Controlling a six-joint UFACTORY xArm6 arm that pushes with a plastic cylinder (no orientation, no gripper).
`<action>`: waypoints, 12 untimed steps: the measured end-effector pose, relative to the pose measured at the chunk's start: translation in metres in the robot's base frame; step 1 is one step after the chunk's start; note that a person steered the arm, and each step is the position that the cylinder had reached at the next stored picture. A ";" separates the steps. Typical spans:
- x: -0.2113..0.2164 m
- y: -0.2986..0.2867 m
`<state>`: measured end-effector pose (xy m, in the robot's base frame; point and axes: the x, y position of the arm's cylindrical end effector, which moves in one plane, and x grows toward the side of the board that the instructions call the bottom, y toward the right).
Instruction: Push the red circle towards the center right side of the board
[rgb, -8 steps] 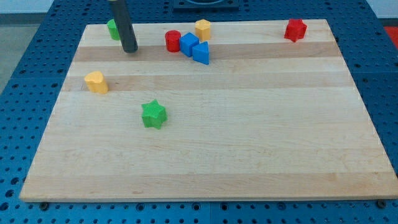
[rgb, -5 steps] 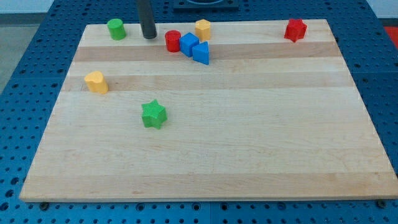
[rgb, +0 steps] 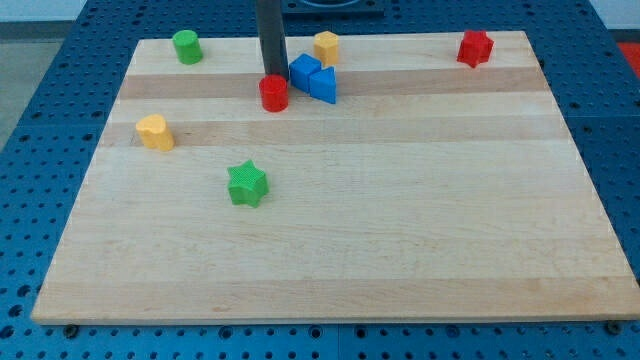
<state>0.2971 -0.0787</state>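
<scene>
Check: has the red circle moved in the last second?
Yes. The red circle slid toward the view's bottom, off the blue cube's left side; my tip is right behind it.

Pale matt wooden board; smooth plastic-looking red circle.

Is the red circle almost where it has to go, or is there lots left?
Lots left. My tip is right behind the red circle, at its top edge, and the circle sits just left of the blue blocks. It remains in the board's upper-left part; the center right side is far off.
</scene>
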 end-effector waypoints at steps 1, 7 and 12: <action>0.005 -0.007; 0.120 -0.034; 0.099 0.072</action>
<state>0.3960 -0.0067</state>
